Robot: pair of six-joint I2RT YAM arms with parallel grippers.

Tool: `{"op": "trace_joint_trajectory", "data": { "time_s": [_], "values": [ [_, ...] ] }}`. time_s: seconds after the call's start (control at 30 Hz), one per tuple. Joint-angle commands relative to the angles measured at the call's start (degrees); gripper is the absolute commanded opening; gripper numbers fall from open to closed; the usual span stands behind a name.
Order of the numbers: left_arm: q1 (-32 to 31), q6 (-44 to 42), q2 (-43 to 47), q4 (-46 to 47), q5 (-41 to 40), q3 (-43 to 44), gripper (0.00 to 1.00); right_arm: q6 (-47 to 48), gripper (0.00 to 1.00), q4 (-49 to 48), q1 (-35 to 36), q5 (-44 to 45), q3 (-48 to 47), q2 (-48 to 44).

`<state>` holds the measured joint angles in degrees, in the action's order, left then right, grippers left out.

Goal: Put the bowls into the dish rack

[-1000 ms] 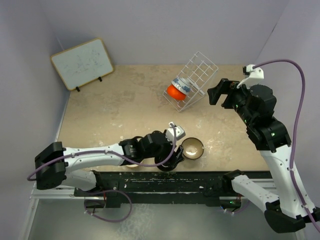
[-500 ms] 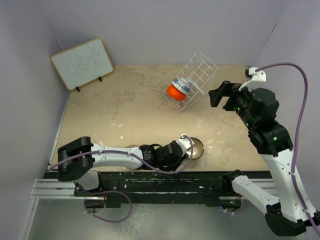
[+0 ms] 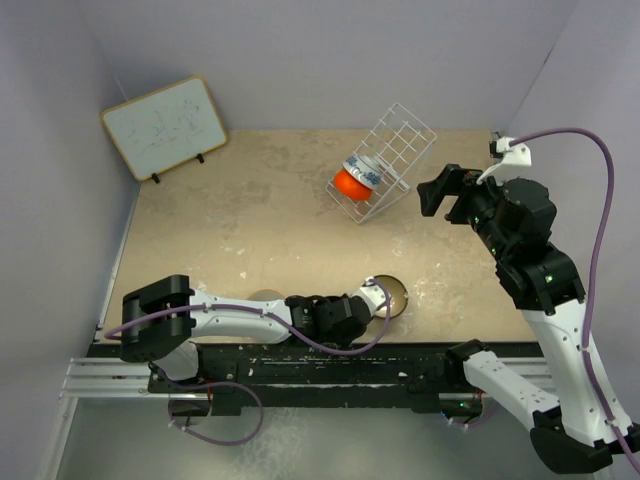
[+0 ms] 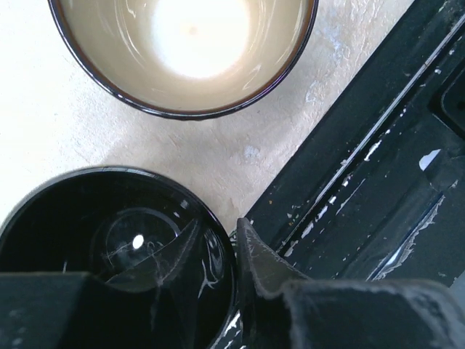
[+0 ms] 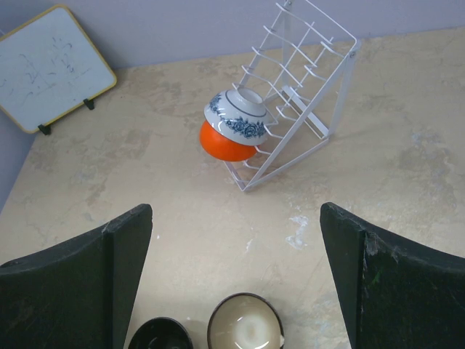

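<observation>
Only the left wrist shows the left gripper (image 4: 218, 243) astride the rim of the black bowl (image 4: 109, 240), clamping unclear, tan bowl (image 4: 109, 43) at 12 o'clock; right gripper (image 5: 234, 214) spread above beige table (image 5: 385, 167), lilac walls (image 5: 182, 22)

The dish rack (image 3: 395, 160) is set toward the back of the table (image 3: 250, 220), just right of centre, and the whiteboard (image 3: 165, 127) is propped in the far left corner. Two bowls are lodged at the rack's near-left end, the farther bowl (image 5: 236, 116) touching the nearer bowl (image 5: 221, 144). By the front edge two more are placed side by side and apart: the left near bowl (image 4: 116, 247), its rim straddled by the left gripper (image 4: 218, 229), and the right near bowl (image 4: 182, 43). Further left, a fifth bowl (image 3: 265, 294) is partly hidden behind the left arm (image 3: 230, 318).
</observation>
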<state>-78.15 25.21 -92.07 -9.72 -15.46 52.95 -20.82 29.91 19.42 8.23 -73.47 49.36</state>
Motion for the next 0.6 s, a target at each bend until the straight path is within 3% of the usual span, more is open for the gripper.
{"op": "trace_joint_trajectory", "data": {
  "time_s": [0.0, 0.3, 0.4, 0.57],
  "values": [
    [-0.55, 2.35, -0.59, -1.53, -1.33, 1.81, 0.24, -0.19, 0.99, -1.59, -0.35, 1.48, 0.28, -1.03],
    [-1.33, 4.37, -1.69, -4.96, -2.41, 1.18, 0.15, 0.07, 0.99, -1.39, -0.35, 1.77, 0.6, -1.86],
    [-1.35, 4.04, -1.47, -5.21, -3.46, 1.31, 0.0, 0.16, 0.99, -1.39, -0.3, 1.79, 0.63, -2.09],
    [-1.39, 3.63, -1.6, -8.19, -9.38, 1.92, 0.0, 0.42, 0.99, -1.29, -0.35, 2.2, 0.48, -2.45]
  ]
}}
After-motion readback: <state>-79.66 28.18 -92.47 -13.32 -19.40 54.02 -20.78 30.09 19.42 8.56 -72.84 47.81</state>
